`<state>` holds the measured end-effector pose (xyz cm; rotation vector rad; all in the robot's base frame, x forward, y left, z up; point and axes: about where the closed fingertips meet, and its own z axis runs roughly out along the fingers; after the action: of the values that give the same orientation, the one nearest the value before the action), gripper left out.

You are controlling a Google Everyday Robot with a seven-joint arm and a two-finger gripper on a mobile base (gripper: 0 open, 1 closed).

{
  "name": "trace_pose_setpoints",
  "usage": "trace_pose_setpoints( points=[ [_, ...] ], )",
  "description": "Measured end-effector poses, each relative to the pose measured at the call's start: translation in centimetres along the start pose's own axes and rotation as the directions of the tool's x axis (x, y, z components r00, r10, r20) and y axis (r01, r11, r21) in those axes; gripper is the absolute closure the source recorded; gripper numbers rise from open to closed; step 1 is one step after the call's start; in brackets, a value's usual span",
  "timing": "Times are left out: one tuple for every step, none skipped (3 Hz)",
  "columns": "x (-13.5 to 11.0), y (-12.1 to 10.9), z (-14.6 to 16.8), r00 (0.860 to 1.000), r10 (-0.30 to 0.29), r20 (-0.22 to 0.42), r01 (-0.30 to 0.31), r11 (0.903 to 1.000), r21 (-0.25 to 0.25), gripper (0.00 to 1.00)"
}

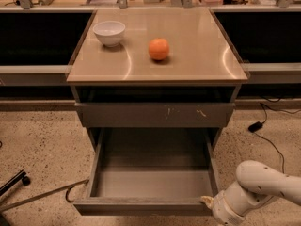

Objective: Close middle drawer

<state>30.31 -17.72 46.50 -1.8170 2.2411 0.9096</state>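
The middle drawer [141, 206] is a wide grey metal box pulled far out of the cabinet, open and empty, with its plain front panel at the bottom of the camera view. Above it is a grey drawer front with pale scratch marks [155, 114]. My gripper [207, 201] is at the drawer's front right corner, right against the end of the front panel. It sits on the end of my white arm [263, 185], which comes in from the lower right.
A white bowl [109, 32] and an orange [159, 49] sit on the beige cabinet top [197, 55]. A black cable and plug [256, 126] lie on the speckled floor to the right. A dark chair leg and a metal rod [28, 192] lie at the lower left.
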Motion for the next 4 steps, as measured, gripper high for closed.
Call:
trace_pose_setpoints(
  points=[
    [-0.2,0.1,0.3,1.0,-0.006,-0.003,0.006,0.9999,-0.011,0.0],
    [-1.5,0.1,0.5,0.999,-0.047,-0.011,0.047,0.9989,-0.009,0.0],
    [-2.6,1.2,-0.3,0.997,-0.075,-0.008,0.075,0.9972,0.003,0.0],
    [-2.3,2.0,0.6,0.997,-0.073,-0.007,0.073,0.9971,-0.024,0.0]
  ],
)
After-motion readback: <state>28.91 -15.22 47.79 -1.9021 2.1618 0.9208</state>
